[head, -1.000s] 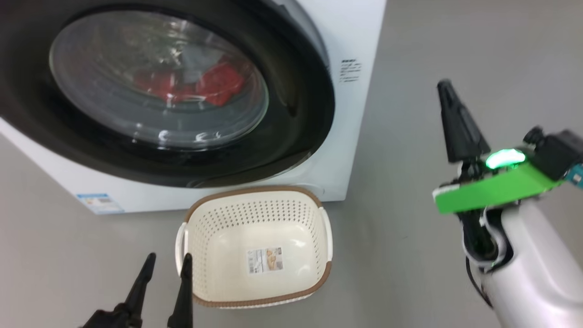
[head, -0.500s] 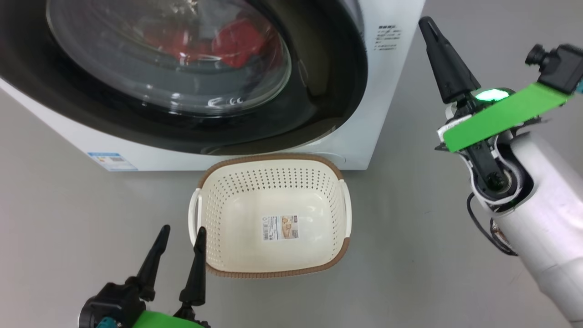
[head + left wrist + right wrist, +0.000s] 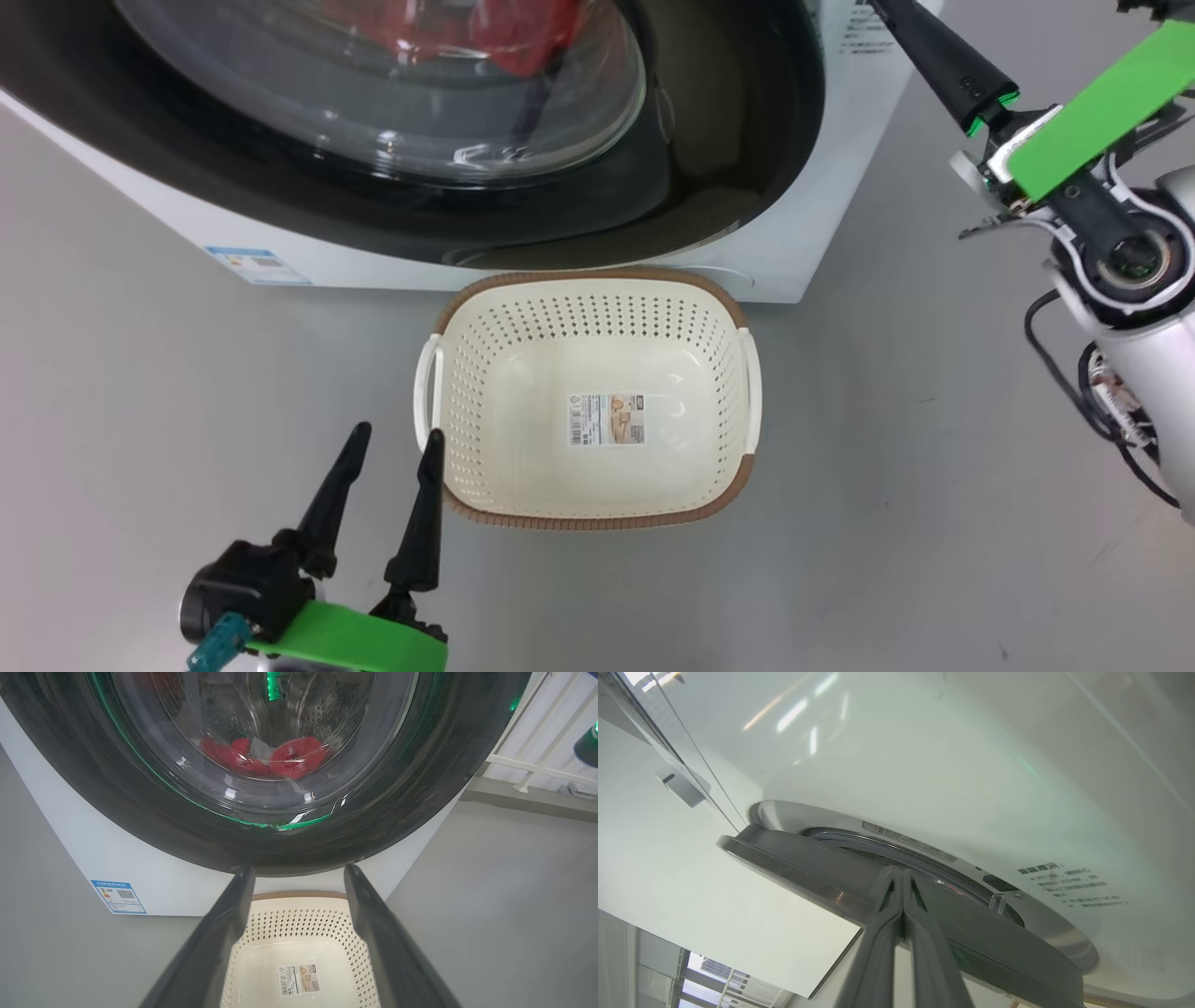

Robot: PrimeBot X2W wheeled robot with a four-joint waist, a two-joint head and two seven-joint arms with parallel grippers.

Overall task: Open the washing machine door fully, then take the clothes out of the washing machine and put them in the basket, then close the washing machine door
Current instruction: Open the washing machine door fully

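Now, basket [image 3: 597,278] mouth-up, long axis along the washing machine [image 3: 70,826]; left hand [image 3: 397,431] wide, right hand [image 3: 902,873] closed, empty.

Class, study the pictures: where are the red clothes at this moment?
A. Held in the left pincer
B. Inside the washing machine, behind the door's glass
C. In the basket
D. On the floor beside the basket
B: the clothes show through the glass of the washing machine door, while the basket holds just its paper label.
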